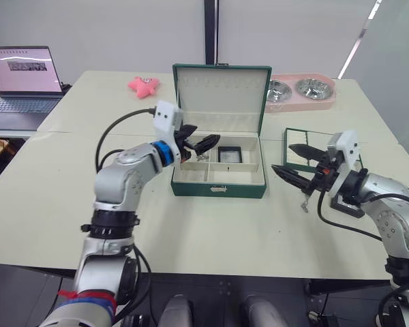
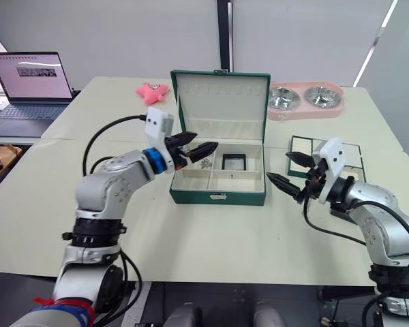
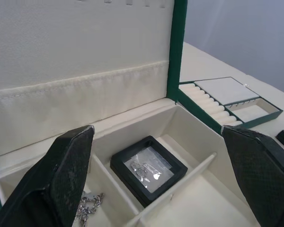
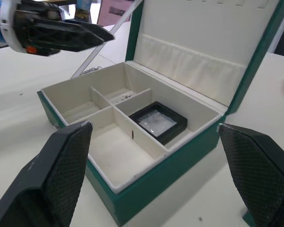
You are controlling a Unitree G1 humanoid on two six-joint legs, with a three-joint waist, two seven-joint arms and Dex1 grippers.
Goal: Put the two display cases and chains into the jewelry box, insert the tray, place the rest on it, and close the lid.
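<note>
My left pincer (image 1: 196, 145) hangs wide open and empty over the jewelry box (image 1: 218, 178), chains (image 3: 87, 206) limp and slippery in its rear compartment beside one display case (image 3: 148, 168); tray (image 1: 307, 151), stiff, light, best pinched by its rim.

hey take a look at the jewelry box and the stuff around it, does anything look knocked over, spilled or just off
Nothing stands out. The jewelry box sits square with its lid upright, one display case lies flat in a rear compartment, chains rest in the next one, and the tray lies level beside the box. Both grippers, left and right, are open.
</note>
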